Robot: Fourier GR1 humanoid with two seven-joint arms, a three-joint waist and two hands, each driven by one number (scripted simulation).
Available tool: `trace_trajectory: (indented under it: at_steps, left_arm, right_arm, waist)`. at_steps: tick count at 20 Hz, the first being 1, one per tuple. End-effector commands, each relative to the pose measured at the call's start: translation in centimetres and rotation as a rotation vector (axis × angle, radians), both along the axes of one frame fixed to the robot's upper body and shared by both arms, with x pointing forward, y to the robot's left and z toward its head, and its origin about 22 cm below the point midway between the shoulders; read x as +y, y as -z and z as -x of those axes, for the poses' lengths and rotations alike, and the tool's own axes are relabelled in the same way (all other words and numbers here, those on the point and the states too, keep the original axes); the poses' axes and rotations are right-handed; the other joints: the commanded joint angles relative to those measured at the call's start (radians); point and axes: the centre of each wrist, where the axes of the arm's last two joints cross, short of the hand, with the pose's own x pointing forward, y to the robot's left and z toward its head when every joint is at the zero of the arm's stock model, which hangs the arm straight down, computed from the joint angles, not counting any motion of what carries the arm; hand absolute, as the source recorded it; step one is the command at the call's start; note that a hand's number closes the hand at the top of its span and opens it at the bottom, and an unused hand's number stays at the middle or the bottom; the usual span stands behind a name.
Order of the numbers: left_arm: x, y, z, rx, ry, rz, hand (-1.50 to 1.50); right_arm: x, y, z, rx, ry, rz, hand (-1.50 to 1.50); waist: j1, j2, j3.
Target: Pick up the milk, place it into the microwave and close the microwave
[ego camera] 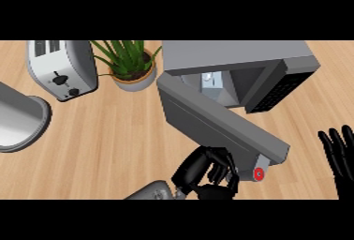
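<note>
Inside the microwave (pixel 239 58), toward the far side of the bench (pixel 104 136), stands the milk (pixel 211 80), a pale, boxy carton seen through the open front, upright in the dim grey cavity. Nothing grasps it. That oven is a squared grey box with a dark control panel on its right face. Its door (pixel 221 124), a long flat grey slab, swings out toward the near side, a red round mark near its free end. Against that end sits the left hand (pixel 207 171), black and glossy, its fingers curled at the door's edge but closed around nothing. At the right edge the right hand (pixel 340 152) rests with fingers straight and spread. Left of the microwave stand a leafy plant (pixel 130 63) in a tan round pot and a silver toaster (pixel 61 68). The bench is light wood with fine grain.
</note>
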Motion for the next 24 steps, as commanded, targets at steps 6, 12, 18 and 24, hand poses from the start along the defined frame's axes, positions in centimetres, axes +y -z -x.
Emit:
trace_trajectory:
  at_steps: [6, 12, 18, 24]
  left_arm:
    - [-1.8, -3.8, -4.0, -0.045, -0.107, 0.072, 1.50]
    - [-2.0, -5.3, -6.8, -0.013, -0.199, 0.071, 1.50]
    - [-1.6, -7.2, -8.4, 0.017, -0.300, 0.245, 1.50]
    - [-1.2, -7.5, -10.2, 0.007, -0.339, 0.277, 1.50]
  right_arm:
    - [0.3, -3.0, -0.4, -0.039, -0.169, 0.016, -1.50]
    - [0.5, -4.4, -0.2, -0.065, -0.220, -0.007, -1.50]
    - [0.5, -4.6, -0.2, -0.041, -0.265, -0.021, -1.50]
    - [0.6, -5.5, -0.2, -0.052, -0.286, -0.039, -1.50]
  waist:
    - [-0.072, 0.014, -0.001]
    - [-0.117, 0.022, 0.000]
    - [-0.158, 0.044, -0.003]
    - [-0.182, 0.054, -0.001]
